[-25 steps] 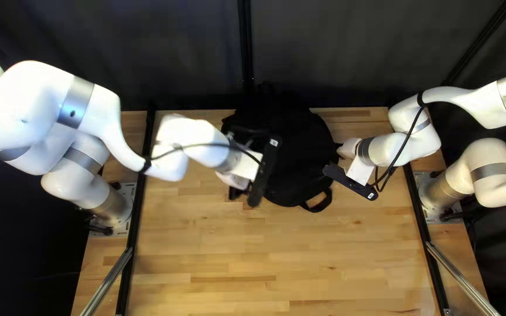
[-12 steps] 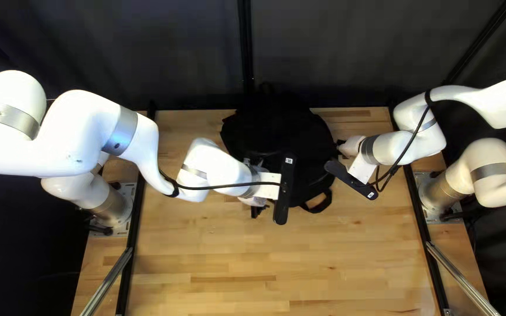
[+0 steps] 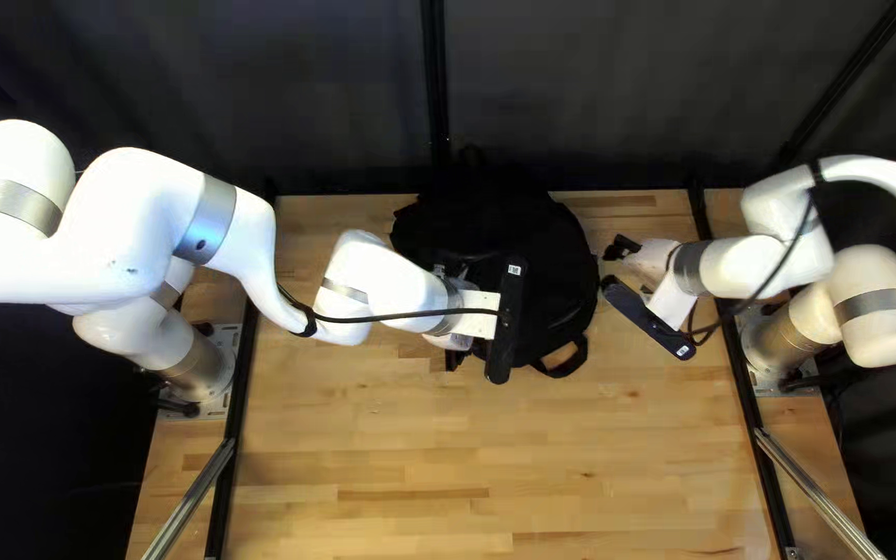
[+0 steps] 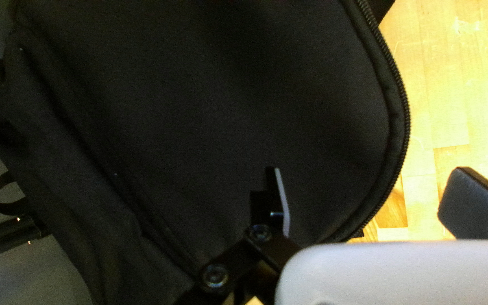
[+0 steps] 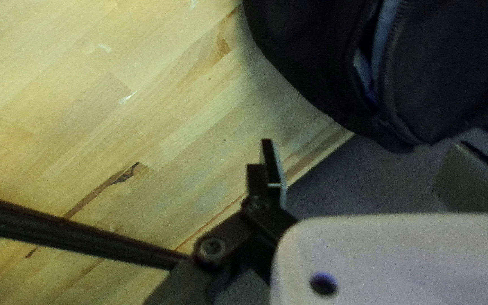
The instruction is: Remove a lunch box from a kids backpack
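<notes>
left gripper [image 4: 371,181], right gripper [image 5: 365,152]: both wide open, nothing held | likely step: opening backpack [image 3: 557,264] | please pinch only zip edge [image 4: 406,121], brace right side

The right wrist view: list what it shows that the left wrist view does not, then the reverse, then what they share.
Only the right wrist view shows blue material in an open zip gap of the backpack, and a black rail by the table.

Only the left wrist view shows a small loop on the bag's side.

Both share the backpack, the table and an open gripper, each its own.
</notes>
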Motion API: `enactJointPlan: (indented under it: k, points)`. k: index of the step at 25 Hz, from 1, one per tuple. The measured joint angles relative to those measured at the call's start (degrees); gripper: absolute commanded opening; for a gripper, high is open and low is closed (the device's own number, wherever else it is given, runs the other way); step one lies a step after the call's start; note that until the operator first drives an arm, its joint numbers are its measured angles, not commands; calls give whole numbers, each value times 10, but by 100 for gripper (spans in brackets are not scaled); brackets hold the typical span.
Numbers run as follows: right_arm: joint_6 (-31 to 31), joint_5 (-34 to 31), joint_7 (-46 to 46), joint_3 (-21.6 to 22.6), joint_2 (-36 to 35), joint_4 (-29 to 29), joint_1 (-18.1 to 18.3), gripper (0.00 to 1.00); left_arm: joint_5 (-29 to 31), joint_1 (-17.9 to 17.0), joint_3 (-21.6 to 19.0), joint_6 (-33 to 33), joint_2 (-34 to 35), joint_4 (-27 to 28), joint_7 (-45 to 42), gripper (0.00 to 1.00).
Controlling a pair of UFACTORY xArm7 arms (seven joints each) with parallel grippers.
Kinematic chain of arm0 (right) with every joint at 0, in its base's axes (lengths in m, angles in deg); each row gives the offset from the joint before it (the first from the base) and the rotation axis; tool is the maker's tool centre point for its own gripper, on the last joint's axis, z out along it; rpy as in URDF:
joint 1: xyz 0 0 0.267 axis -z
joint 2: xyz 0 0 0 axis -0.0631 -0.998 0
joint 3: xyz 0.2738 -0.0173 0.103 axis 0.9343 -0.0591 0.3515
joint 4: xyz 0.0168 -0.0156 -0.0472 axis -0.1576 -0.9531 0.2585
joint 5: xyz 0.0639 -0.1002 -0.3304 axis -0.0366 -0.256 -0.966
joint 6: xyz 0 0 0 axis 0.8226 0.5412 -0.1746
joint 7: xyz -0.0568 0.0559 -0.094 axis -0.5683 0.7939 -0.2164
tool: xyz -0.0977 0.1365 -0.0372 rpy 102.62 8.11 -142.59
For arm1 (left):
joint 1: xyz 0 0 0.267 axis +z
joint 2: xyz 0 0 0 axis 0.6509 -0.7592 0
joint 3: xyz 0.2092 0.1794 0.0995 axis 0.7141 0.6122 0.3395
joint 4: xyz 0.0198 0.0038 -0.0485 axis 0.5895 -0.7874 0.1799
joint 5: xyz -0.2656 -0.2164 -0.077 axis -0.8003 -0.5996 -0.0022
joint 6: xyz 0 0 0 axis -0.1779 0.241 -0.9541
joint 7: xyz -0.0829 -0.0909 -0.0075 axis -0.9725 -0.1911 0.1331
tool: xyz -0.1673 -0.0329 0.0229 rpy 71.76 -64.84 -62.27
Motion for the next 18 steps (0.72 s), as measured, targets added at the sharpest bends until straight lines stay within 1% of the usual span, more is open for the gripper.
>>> enactJointPlan:
  k: [3, 6, 15, 16, 17, 18]
  points:
    - [27, 23, 25, 21, 4, 9, -9, 100, -17, -1, -5, -7, -13, 5, 12, 100]
    - [48, 39, 43, 38, 5, 18, -18, 100, -32, 2, -7, -16, -18, -1, 26, 100]
    - [79, 60, 81, 84, -24, 48, -35, 100, -67, 17, -5, -17, -24, 3, 70, 100]
    - [81, 62, 84, 87, -25, 48, -37, 100, -70, 19, -5, -16, -26, 6, 74, 91]
    - [84, 64, 88, 92, -25, 49, -40, 100, -72, 20, -4, -15, -27, 7, 78, 76]
    - [88, 66, 91, 97, -24, 49, -42, 100, -73, 22, -3, -15, -27, 7, 81, 29]
